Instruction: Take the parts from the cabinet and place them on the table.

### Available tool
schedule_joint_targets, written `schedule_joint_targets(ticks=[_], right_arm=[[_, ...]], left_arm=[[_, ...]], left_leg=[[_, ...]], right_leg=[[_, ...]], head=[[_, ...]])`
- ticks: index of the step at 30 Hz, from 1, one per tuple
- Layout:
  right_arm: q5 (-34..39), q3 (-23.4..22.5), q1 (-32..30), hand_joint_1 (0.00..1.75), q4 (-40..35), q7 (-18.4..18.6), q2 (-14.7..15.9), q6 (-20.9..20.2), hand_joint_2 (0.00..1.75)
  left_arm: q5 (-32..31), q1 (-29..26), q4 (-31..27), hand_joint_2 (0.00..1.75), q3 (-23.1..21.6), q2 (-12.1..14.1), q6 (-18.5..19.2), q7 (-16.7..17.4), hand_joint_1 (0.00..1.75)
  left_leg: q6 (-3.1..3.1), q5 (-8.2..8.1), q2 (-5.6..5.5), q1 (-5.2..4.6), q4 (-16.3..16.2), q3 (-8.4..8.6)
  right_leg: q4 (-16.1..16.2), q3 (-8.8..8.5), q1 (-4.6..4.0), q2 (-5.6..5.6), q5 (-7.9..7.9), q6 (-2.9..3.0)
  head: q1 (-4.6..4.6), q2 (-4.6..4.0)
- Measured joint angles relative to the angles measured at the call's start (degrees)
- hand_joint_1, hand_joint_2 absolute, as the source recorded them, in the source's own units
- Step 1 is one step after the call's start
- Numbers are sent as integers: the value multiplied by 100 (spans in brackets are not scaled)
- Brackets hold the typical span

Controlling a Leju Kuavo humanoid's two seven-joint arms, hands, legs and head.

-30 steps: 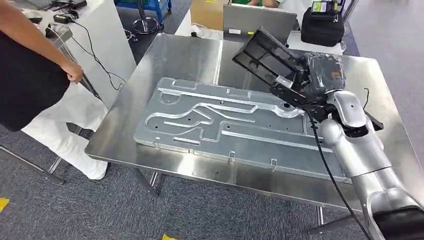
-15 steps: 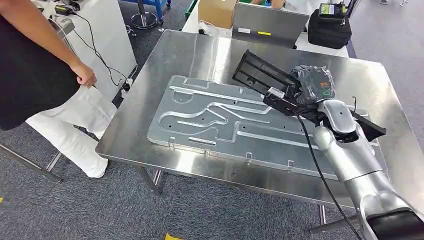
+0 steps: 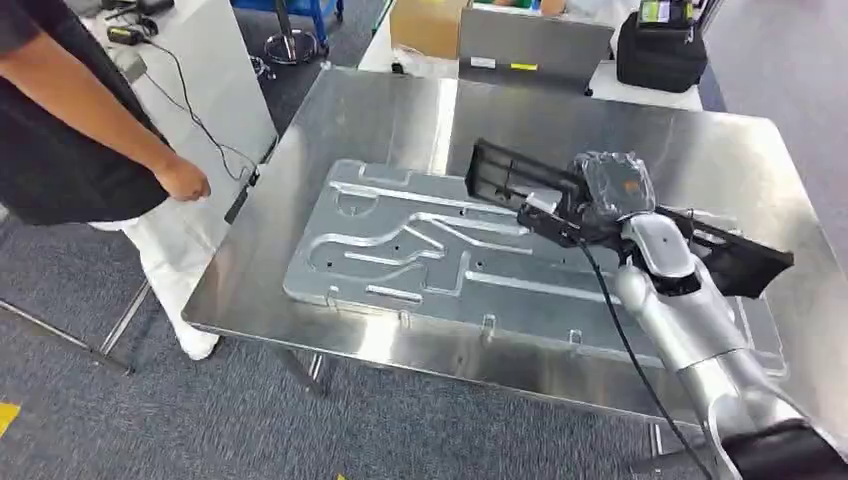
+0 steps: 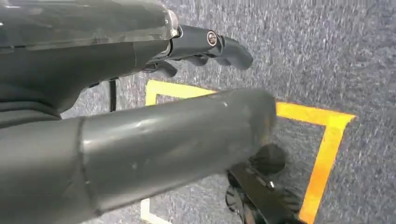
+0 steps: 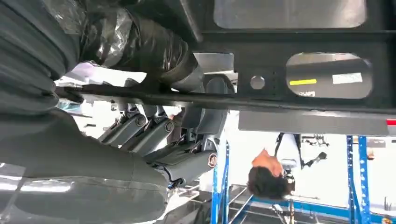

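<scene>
Gripping the black frame part (image 3: 520,178), my right hand (image 3: 612,190) has its fingers (image 5: 154,133) wrapped round one bar and holds the part low above the surface (image 3: 380,110), over the big grooved metal plate (image 3: 420,250) lying just beneath. My left hand (image 4: 205,44) hangs over the carpet with fingers loosely apart and nothing in them. Beyond the hand, across the plate, a person (image 3: 70,130) stands at the surface's edge.

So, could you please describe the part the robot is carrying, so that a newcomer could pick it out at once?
Start at the steel table and the big silver grooved plate lying on it. Above the plate's far right part, the right hand grips a long black frame. It is the dark, open-windowed piece held off the table, not lying flat.
</scene>
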State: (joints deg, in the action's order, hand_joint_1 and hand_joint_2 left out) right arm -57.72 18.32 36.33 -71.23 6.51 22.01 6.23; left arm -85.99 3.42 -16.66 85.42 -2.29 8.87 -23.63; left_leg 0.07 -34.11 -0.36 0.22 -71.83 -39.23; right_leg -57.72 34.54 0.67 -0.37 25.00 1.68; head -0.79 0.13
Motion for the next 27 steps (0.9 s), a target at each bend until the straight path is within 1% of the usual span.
schedule_joint_targets(ticks=[1,2,3,4,5,6,7,8,9,10,11,12,13,14,15,16,17,18,19,20,21,22,24,25,26,27], right_arm=[[-2,13,-21,175,24,0,-17,2,175],[-4,22,-38,175,41,0,-28,7,175],[-4,24,-46,175,59,0,-37,13,175],[-7,24,-44,175,76,0,-46,15,175],[-9,24,-44,175,85,0,-50,15,175],[-9,24,-45,175,87,0,-55,15,175],[-9,24,-34,175,94,0,-57,20,175],[-13,24,-39,0,100,0,-63,20,0],[-26,24,-43,0,113,0,-68,22,0],[-37,24,-43,0,127,0,-70,24,0],[-41,24,-49,0,142,-2,-70,24,0],[-48,24,-64,0,157,-9,-70,28,0],[-52,24,-60,0,173,-13,-70,28,0],[-55,22,-62,0,184,-24,-70,28,0],[-55,24,-89,0,199,-24,-72,28,0],[-61,24,-126,0,223,-26,-72,28,0],[-61,24,-160,0,240,-26,-70,28,0],[-61,24,-185,0,260,-26,-72,28,0],[-63,24,-191,0,271,-26,-70,28,0],[-66,22,-186,0,275,-26,-70,28,0],[-70,15,-180,0,275,-28,-70,28,0],[-72,9,-173,0,275,-28,-70,28,0],[-87,6,-186,0,275,-39,-70,28,0],[-87,6,-189,0,275,-50,-70,28,0],[-90,6,-186,0,275,-66,-70,28,0],[-92,6,-186,0,271,-72,-74,28,0]], left_arm=[[-2,-2,0,0,0,0,-4,0,0],[-2,-6,0,0,0,0,-4,0,0],[-2,-12,0,0,0,2,-4,0,0],[-2,-11,0,0,0,2,-7,0,0],[-2,-11,0,0,0,4,-7,0,0],[-2,-10,0,0,0,4,-9,0,0],[0,0,2,0,0,4,-9,0,0],[0,2,2,175,0,4,-9,-2,0],[0,-7,2,175,0,7,-11,-6,0],[0,-17,2,175,0,7,-11,-11,0],[0,-16,2,0,-2,7,11,-13,0],[15,-11,2,0,-4,9,48,-20,0],[37,-9,2,0,-4,11,79,-26,0],[70,-10,2,0,-4,11,96,-28,0],[81,-12,2,0,-4,11,109,-28,0],[83,-14,2,0,-4,11,116,-28,0],[85,-16,2,0,-4,11,125,-28,0],[96,-22,2,0,-4,11,133,-31,0],[101,-25,2,0,-4,11,142,-31,0],[101,-24,2,0,-4,11,155,-35,0],[103,-23,2,0,-4,11,164,-35,0],[116,-24,2,0,-4,11,170,-35,0],[118,-22,2,0,-4,11,175,-35,0],[118,-28,2,0,-4,11,177,-35,0],[118,-29,2,0,-4,11,177,-35,0],[118,-25,2,0,-4,24,177,-35,0]], left_leg=[[-24,-81,1,13,-321,-185],[-43,-18,1,29,-397,-258],[-59,198,4,51,-170,-179],[-67,488,5,66,282,27],[-69,781,5,84,845,295],[-64,810,1,93,1210,458],[-43,759,-12,55,1233,493],[9,776,-10,52,1230,478],[30,774,-9,48,1233,476],[62,777,-9,28,1233,477],[115,809,-3,52,1285,497],[157,833,3,73,1314,514],[190,836,5,73,1321,512],[204,835,12,72,1321,508],[211,831,13,65,1321,508],[213,829,13,58,1320,507],[216,827,12,56,1319,511],[216,826,8,55,1319,517],[209,820,3,55,1318,529],[199,813,2,54,1318,545],[185,801,1,53,1318,563],[159,791,-1,25,1314,555],[110,796,-2,32,1317,543],[76,801,1,41,1335,554],[37,797,-1,29,1345,564],[6,733,1,46,1289,546]], right_leg=[[-5,0,0,1,7,-3],[-17,-3,6,8,19,-13],[-40,-12,15,16,42,-31],[-71,-25,25,25,70,-50],[-111,-40,33,30,111,-77],[-151,-44,35,30,149,-113],[-178,-17,3,48,160,-143],[-178,-6,1,52,153,-172],[-169,-11,-4,53,145,-191],[-148,-21,13,57,132,-221],[-146,-26,15,65,143,-253],[-238,-7,32,54,226,-276],[-476,109,31,47,399,-288],[-874,292,31,49,611,-306],[-1364,524,32,47,825,-322],[-1766,729,32,47,949,-330],[-1928,824,32,46,939,-332],[-1801,789,31,46,784,-322],[-1422,620,31,46,527,-305],[-869,354,28,43,238,-278],[-330,89,22,37,17,-243],[-169,1,-17,35,115,-221],[-133,23,-45,50,94,-210],[-141,27,-52,57,98,-195],[-113,18,-37,59,82,-163],[-61,-24,23,40,53,-119]], head=[[0,0],[-2,0],[0,0],[0,0],[0,0],[0,0],[-2,0],[-2,0],[-2,0],[-2,0],[-2,0],[-4,0],[-2,0],[-2,0],[-2,0],[-2,0],[-2,0],[-2,0],[-2,0],[-2,0],[-2,0],[-2,0],[-4,0],[-2,0],[-2,0],[0,0]])
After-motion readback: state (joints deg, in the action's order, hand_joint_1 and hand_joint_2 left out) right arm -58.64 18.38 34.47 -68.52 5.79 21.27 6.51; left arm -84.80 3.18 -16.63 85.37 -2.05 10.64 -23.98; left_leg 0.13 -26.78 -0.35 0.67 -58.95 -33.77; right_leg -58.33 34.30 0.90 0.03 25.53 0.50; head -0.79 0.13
